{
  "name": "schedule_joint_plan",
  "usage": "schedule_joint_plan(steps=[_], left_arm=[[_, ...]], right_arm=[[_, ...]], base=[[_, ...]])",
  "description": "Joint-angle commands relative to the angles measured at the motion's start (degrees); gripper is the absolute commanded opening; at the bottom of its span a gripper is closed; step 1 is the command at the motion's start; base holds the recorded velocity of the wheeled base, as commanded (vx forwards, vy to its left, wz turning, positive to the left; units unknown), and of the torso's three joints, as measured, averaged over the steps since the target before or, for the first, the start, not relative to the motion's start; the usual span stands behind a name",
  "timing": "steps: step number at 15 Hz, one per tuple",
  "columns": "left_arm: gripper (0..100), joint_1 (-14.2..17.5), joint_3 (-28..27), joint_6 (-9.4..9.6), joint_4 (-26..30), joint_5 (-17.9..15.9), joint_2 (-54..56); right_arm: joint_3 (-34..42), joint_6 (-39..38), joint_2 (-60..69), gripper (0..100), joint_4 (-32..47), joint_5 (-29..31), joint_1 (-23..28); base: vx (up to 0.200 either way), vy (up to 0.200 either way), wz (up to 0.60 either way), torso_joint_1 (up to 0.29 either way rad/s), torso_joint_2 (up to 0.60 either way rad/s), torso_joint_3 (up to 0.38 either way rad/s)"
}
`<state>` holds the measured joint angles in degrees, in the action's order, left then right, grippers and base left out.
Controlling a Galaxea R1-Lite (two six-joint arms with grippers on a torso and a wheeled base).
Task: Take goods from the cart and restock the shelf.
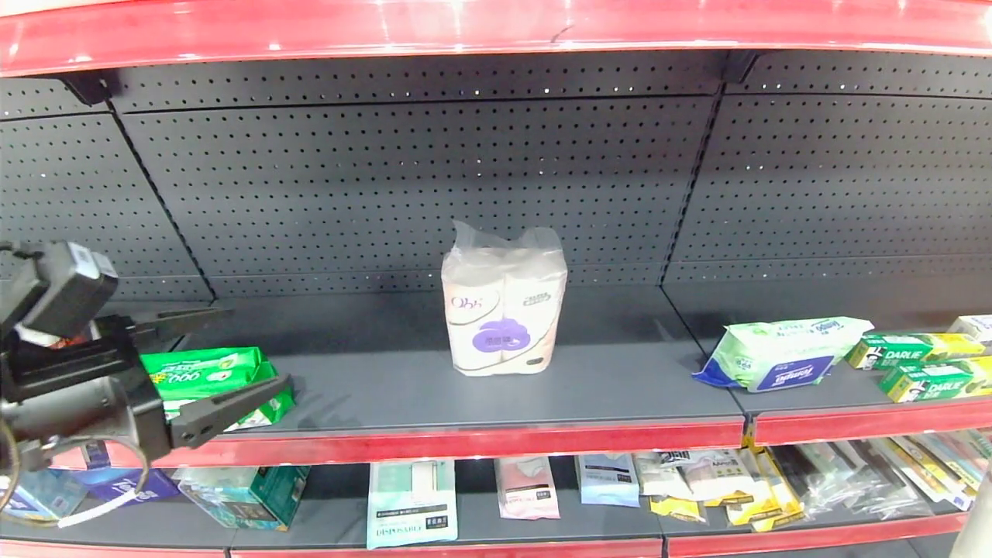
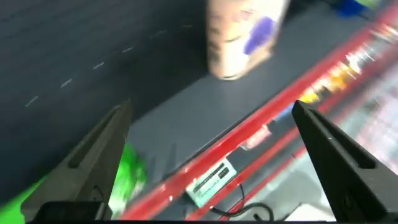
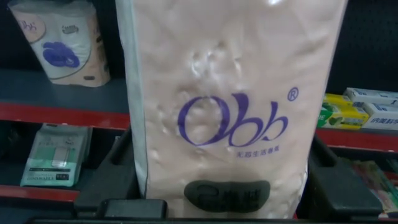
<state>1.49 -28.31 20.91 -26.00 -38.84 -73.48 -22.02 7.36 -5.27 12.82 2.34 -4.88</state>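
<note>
**Right gripper (image 3: pixel 217 142) clamped on a beige plastic-wrapped toilet-roll pack with purple lettering (image 3: pixel 236 93), held in front of the grey metal shelf with a red front lip (image 1: pixel 620 387).**

The pack seemed bound for the bare board beside the matching toilet-roll pack (image 1: pixel 504 310) standing upright mid-shelf. Doing that well likely meant carrying it in level above the red lip, then setting it upright just beside its twin without nudging it. The right wrist view showed the grip, with dark fingers (image 3: pixel 109 174) pressing both sides of the wrap. The head view showed the left gripper (image 1: pixel 257 345), spread wide and holding nothing, near a green rectangular package (image 1: pixel 209 372) at the shelf's left end.
</note>
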Motion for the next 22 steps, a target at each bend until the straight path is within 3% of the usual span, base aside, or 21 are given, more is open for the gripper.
schedule_joint_plan(steps=[1, 2, 3, 8, 17, 22], left_arm=[[100, 1.5, -8.43, 5.28, -4.93, -10.56, -18.54], [100, 1.41, -9.84, 5.28, -5.81, -12.58, -20.21], [100, 1.33, -12.91, 5.37, -8.1, -18.47, -24.69], [100, -0.43, -17.22, 5.37, -13.72, -23.21, -34.01], [100, -6.94, -27.94, 4.93, -15.04, -23.48, -42.97], [100, -9.22, -31.02, 5.37, -15.13, -22.77, -46.22]], right_arm=[[-0.04, 0.28, -0.18, 0, 0.01, 0.03, -0.05], [-0.04, 0.37, -0.18, 0, 0.01, 0.12, 0.04], [-0.04, 0.37, -0.18, 0, 0.01, 1.35, -0.05], [0.04, 0.37, -0.18, 0, 0.01, 3.02, -0.05], [1.27, 1.6, -0.27, 0, 0.1, 3.02, -0.05], [1.19, 1.6, -0.27, 0, 0.1, 3.02, -0.05]], base=[[0.0, 0.0, 0.0, 0.0, 0.0, 0.0], [0.0, 0.0, 0.0, 0.0, 0.0, 0.0], [0.0, 0.0, 0.0, 0.0, 0.0, 0.0], [0.0, 0.0, 0.0, 0.0, 0.0, 0.0], [0.0, 0.0, 0.0, 0.0, 0.0, 0.0], [0.0, 0.0, 0.0, 0.0, 0.0, 0.0]])
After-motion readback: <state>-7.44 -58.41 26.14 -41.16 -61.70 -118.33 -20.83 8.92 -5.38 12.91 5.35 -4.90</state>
